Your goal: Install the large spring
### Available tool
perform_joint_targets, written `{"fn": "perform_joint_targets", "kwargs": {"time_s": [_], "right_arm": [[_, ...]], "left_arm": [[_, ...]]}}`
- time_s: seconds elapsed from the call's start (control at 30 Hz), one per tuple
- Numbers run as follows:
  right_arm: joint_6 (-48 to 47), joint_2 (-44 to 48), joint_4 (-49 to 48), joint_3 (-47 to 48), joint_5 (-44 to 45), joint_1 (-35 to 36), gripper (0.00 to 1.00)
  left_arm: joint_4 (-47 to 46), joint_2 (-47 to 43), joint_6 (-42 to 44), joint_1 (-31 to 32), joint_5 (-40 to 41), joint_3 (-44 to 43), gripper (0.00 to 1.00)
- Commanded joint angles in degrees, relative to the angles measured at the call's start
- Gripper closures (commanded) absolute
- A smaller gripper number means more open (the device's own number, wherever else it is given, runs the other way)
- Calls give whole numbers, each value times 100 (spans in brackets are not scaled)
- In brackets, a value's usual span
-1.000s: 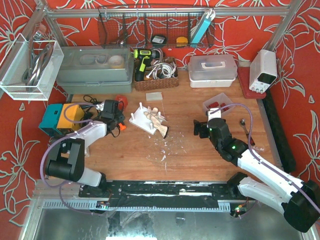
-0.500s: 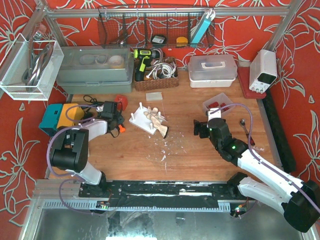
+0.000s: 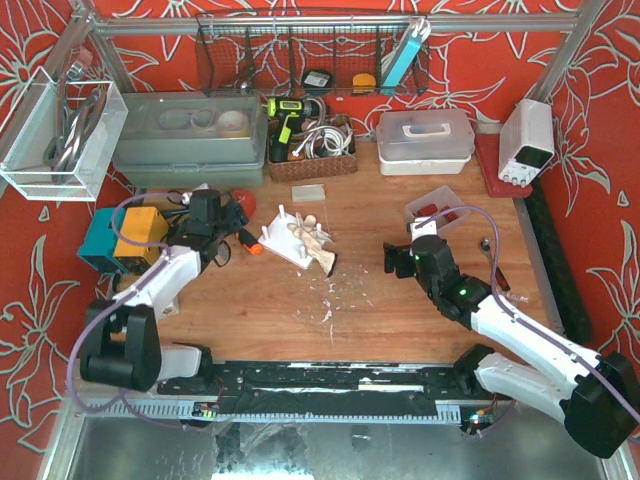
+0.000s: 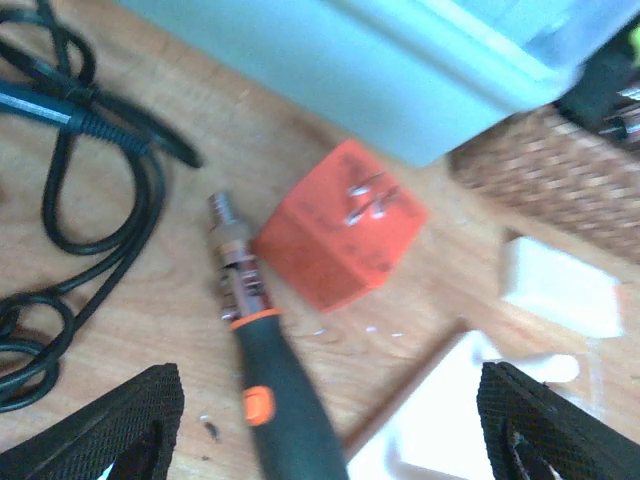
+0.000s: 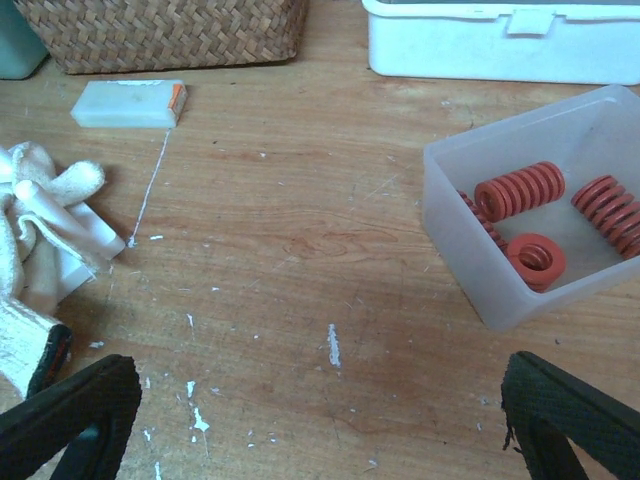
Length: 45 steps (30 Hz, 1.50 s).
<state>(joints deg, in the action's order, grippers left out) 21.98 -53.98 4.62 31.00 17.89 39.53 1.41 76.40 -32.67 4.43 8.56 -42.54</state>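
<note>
Top view: we find the left end effector [image 3: 228,222] low over the tabletop [image 3: 380,310], with a screwdriver [image 3: 250,245] just beside it. The right end effector [image 3: 397,258] stands well apart from the left one. The bin [image 3: 447,196] of red springs [image 3: 428,210] sits near it, just beyond.

Left wrist view: the left end effector [image 4: 330,425] is wide, its fingers [image 4: 100,425] clear of the screwdriver [image 4: 270,380] lying between them. A red block [image 4: 335,240] sits just ahead.

Right wrist view: the right end effector [image 5: 320,420] is wide and holds nothing. The springs [image 5: 520,190] lie in the bin [image 5: 460,270], ahead and to its right. A white fixture [image 5: 50,230] is ahead to its left.
</note>
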Motion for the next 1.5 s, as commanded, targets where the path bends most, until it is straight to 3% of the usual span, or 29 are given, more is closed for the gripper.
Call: {"fn": "perform_joint_targets", "kwargs": {"time_s": [0.0,0.17,0.23,0.4,0.5,0.63,0.8,0.93,1.17,1.3,1.47], "right_arm": [[-32,31,-142,86,-242,37,1],[-174,-134,-339,99,-759,37,5],[-217,-205,-450,88,-1110,38,7],[-314,-433,-747,85,-1748,51,22],[-362,-654,-908,138,-2169,60,33],[-488,-938,-1014,294,-2547,126,44],[-570,-1513,-881,599,-2541,321,53],[-565,-2006,-894,972,-2415,536,55],[-649,-3058,-972,1621,-2287,722,55],[-697,-3489,-1129,1738,-2274,728,52],[-741,-3957,-1183,1937,-2504,730,48]], "left_arm": [[43,-716,779,1,-628,64,18],[11,-1487,1185,365,-1203,313,13],[-66,-1738,1131,665,-1352,447,2],[-370,-1912,1149,1799,-1206,577,0],[-1008,-1873,1365,2259,-1256,730,0],[-1918,-1783,1487,2379,-1292,1058,0],[-2288,-1711,1367,2379,-298,1552,0],[-2553,-1807,1212,2345,220,2022,0],[-3488,-2170,1254,2302,-25,2889,0],[-3686,-2343,1316,2252,539,3148,0],[-3914,-2492,1305,2220,483,3330,0]]}}
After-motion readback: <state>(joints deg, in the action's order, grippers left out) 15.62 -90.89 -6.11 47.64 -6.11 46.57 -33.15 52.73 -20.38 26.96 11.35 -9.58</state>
